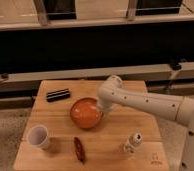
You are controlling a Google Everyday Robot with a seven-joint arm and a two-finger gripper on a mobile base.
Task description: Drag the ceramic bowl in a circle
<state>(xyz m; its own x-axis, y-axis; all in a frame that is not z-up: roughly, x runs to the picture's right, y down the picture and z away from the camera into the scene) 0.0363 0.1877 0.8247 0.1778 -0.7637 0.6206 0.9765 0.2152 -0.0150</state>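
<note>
While your gripper (pixel 101 107) sits low at the right rim of the ceramic bowl (pixel 85 113), the bowl rests near the middle of the wooden table (pixel 115 145). A white cup (pixel 38 136) stands well apart at the front left.

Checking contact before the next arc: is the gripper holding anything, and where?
The gripper sits at the ceramic bowl's right rim; an actual grasp cannot be told.

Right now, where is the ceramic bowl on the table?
In the camera view, the ceramic bowl sits near the wooden table's middle, the gripper at its right rim, the black bar behind-left and the white cup front-left.
</note>
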